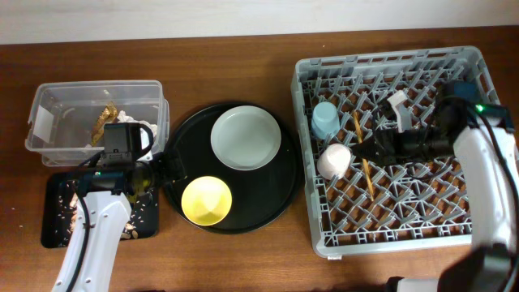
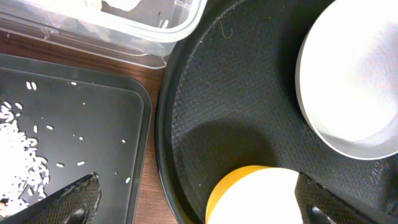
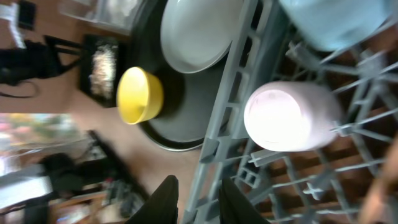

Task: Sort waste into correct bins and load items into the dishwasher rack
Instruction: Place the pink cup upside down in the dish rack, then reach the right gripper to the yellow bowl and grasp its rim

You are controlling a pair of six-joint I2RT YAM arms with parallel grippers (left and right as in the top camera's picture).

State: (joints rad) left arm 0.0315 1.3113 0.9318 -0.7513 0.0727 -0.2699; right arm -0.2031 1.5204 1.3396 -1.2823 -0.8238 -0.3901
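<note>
The grey dishwasher rack (image 1: 397,231) fills the right side and holds a light-blue cup (image 1: 324,119), a pink cup (image 1: 334,161) on its side and wooden chopsticks (image 1: 366,177). My right gripper (image 1: 362,150) hovers inside the rack just right of the pink cup (image 3: 289,115); in the wrist view this gripper (image 3: 199,186) stands slightly open with nothing between its fingers. The left gripper (image 2: 199,205) is wide open over the left rim of the round tray, with the yellow bowl (image 2: 261,196) just to its right. A grey plate (image 1: 246,138) lies beside the bowl (image 1: 207,200).
A round black tray (image 1: 276,195) carries the bowl and plate. The clear tub (image 1: 49,101) at the far left holds a brown-gold wrapper (image 1: 105,122) and white tissue (image 1: 146,130). The shallow black tray (image 1: 57,231) in front of it holds pale food scraps (image 1: 69,199).
</note>
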